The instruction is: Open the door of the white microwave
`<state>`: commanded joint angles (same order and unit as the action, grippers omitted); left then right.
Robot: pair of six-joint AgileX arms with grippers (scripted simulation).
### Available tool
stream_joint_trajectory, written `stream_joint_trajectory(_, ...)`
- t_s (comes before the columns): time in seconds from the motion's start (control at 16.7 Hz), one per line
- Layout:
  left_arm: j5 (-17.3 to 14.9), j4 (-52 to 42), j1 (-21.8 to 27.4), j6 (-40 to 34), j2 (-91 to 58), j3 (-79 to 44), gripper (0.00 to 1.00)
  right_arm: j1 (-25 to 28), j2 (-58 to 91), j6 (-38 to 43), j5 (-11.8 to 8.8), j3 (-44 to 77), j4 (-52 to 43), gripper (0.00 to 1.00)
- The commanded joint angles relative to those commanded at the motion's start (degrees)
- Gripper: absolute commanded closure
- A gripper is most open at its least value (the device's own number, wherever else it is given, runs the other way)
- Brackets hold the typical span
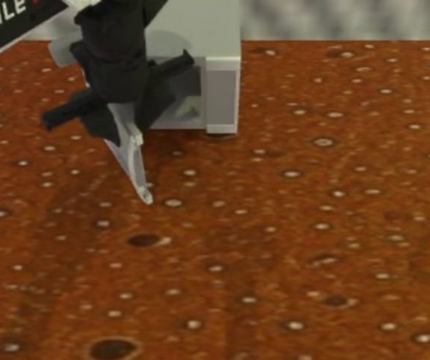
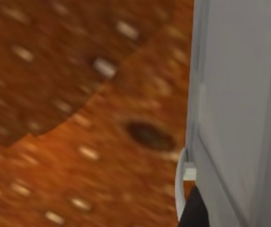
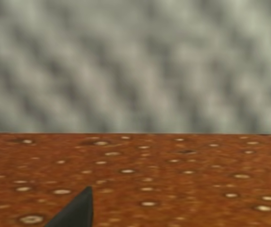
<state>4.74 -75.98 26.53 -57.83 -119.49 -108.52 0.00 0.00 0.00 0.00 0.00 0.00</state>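
The table (image 1: 290, 247) is a rusty brown surface dotted with pale and dark spots, and a bumpy grey wall (image 3: 135, 61) stands behind it. Look at the far left part of the table in the top view and you find the white microwave (image 1: 218, 52), a boxy thing sitting against the back edge, with its top cut off by the edge of the picture. Its narrow grey control panel (image 1: 224, 90) faces the near side of the table. The door (image 1: 128, 154) is swung open and sticks out from the left side of the microwave's front. Its long edge runs from the microwave toward the near side, leaning a little to the right, and its free end stops at a pale tip on the table. You see the door edge-on from above, so its window does not show. Part of the dim inside of the microwave (image 1: 181, 109) shows, but your left arm covers most of it. Your left gripper (image 1: 117, 124) is right at the door, near the end closest to the microwave. You cannot tell if its claw is clenched or released, because the dark arm hides the fingers from above. In the left wrist view you see the flat pale door face, a slim curved handle (image 2: 180, 182) along its edge, and one dark fingertip (image 2: 194, 213) beside the handle. Your right arm does not show from above, and in its own view only a dark fingertip (image 3: 76, 210) pokes in, so you cannot tell its claw's state either.
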Motion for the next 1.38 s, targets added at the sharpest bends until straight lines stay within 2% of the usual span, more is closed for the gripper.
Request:
stream_joint_trajectory(0.12,0.0,0.0,0.0,0.0,0.0,0.0,0.98,0.0,0.0,0.0,0.0,0.0,0.0,0.00)
stream_joint_trajectory(0.18,0.0,0.0,0.0,0.0,0.0,0.0,1.00,0.0,0.0,0.0,0.0,0.0,0.0,0.00)
stream_joint_trajectory(0.78,-0.2,-0.6,0.1,0.1,-0.4,-0.2,1.00,0.0,0.0,0.0,0.0,0.0,0.0,0.00)
stream_joint_trajectory(1.38,-4.6,-9.1,-1.7,2.4,-3.2,-9.4,1.00,0.0,0.0,0.0,0.0,0.0,0.0,0.00)
